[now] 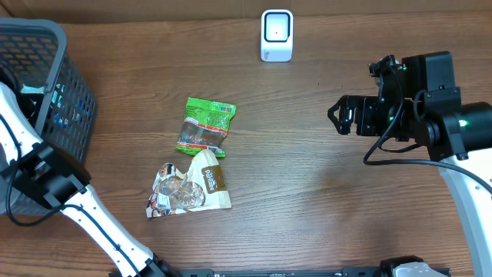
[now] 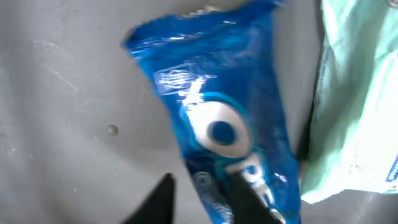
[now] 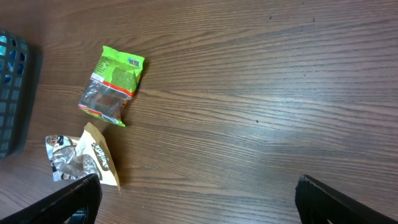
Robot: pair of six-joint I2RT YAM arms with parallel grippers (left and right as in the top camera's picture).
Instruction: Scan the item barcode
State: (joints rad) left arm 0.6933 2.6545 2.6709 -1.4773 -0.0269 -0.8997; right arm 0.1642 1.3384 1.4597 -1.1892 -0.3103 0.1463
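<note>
In the left wrist view a blue snack packet (image 2: 217, 112) with a white oval logo lies on the grey floor of the basket (image 2: 62, 93). My left gripper (image 2: 205, 202) has its two black fingers nearly closed above the packet's lower end, one finger over it and one left of it. From overhead that gripper is hidden inside the dark mesh basket (image 1: 46, 46) at the far left. The white barcode scanner (image 1: 277, 35) stands at the back middle of the table. My right gripper (image 1: 338, 115) hangs at the right above bare wood, and its fingers stand wide apart with nothing between them (image 3: 199, 199).
A green snack packet (image 1: 206, 125) and a brown-and-white packet (image 1: 191, 187) lie on the wooden table left of centre. A pale green pack (image 2: 357, 112) lies beside the blue one in the basket. The left arm (image 1: 46, 177) reaches over the basket's near side.
</note>
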